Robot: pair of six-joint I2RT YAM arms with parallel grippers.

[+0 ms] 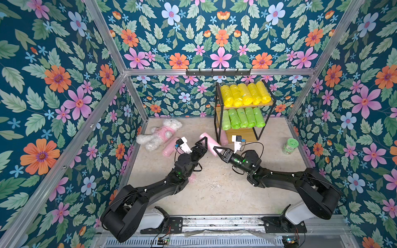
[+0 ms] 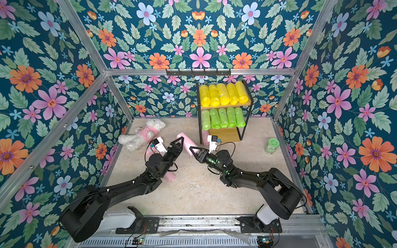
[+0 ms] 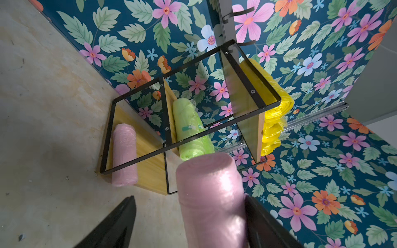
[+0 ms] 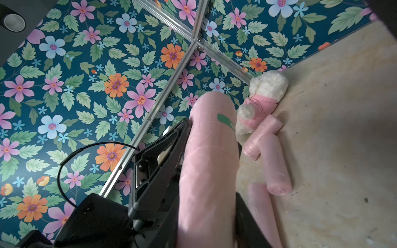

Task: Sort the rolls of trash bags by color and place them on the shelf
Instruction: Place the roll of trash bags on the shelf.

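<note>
The right gripper (image 1: pixel 216 148) is clamped on a pink roll (image 1: pixel 210 141) just left of the shelf (image 1: pixel 242 134). The left gripper (image 1: pixel 204 140) stands wide open around it, 1 finger touching.

A white plush toy (image 1: pixel 160 134) in a pink shirt lies on its side at the far left of the mottled beige table (image 1: pixel 214 193). A small green-lidded jar (image 1: pixel 290 146) stands upright near the right wall. Floral wallpaper (image 1: pixel 221 32) covers the walls. A black hook rail (image 1: pixel 218 72) runs along the back.
</note>
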